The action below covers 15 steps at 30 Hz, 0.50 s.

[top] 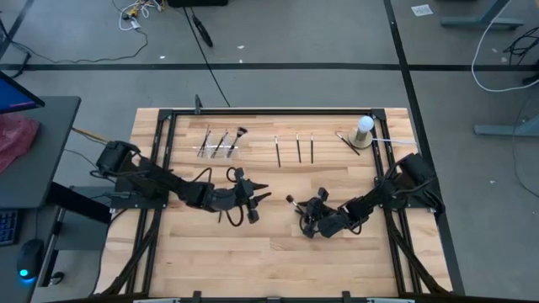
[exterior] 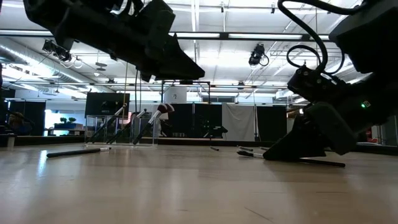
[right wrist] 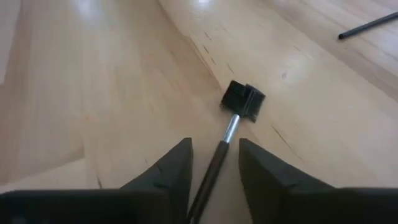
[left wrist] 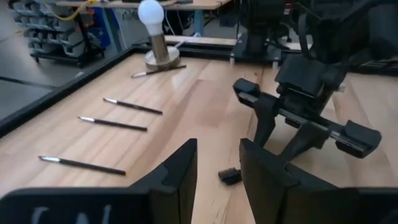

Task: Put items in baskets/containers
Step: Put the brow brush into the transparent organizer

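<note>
Brush between the right hand's fingers

Right hand (top: pixel 296 204) is low on the counter (top: pixel 269 252), grasping a brush (right wrist: pixel 214 167), flat head forward. Left hand (top: pixel 263 190) hovers nearby, released. Clear holder (top: pixel 217 145) stands at the far edge with brushes inside.

Dark jointed arms, looped black cables
</note>
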Each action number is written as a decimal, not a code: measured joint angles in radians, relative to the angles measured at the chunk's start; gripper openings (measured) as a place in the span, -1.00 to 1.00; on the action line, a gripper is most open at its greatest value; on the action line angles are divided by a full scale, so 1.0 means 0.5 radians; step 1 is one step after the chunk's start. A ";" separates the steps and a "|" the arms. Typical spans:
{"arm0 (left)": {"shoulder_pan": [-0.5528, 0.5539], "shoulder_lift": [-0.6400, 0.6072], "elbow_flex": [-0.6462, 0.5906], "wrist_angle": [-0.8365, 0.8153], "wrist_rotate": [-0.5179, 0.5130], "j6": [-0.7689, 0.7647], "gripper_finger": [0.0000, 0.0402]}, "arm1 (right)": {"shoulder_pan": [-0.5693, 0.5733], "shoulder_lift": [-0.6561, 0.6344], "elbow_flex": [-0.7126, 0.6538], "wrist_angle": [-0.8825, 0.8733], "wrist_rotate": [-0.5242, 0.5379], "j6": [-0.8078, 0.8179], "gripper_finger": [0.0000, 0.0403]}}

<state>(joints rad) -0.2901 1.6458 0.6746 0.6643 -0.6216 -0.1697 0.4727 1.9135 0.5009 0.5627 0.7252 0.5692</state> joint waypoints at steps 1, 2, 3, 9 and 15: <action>0.004 0.009 -0.001 0.004 0.007 -0.003 -0.39 | -0.008 0.009 0.000 0.006 -0.001 0.000 -0.40; 0.004 0.017 -0.001 0.013 0.023 -0.003 -0.39 | -0.015 0.013 0.002 0.006 -0.002 -0.002 -0.44; 0.004 0.021 -0.001 0.022 0.028 -0.002 -0.39 | -0.021 0.016 0.003 0.006 -0.009 -0.005 -0.49; 0.004 0.022 -0.001 0.050 0.033 -0.001 -0.39 | -0.062 0.016 -0.010 0.022 -0.050 -0.072 -0.74; -0.012 0.022 -0.001 0.050 0.033 -0.002 -0.39 | -0.074 0.016 -0.023 0.035 -0.052 -0.086 -0.89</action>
<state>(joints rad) -0.2958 1.6569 0.6743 0.6891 -0.6052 -0.1707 0.4355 1.9213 0.4896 0.5804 0.6991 0.5262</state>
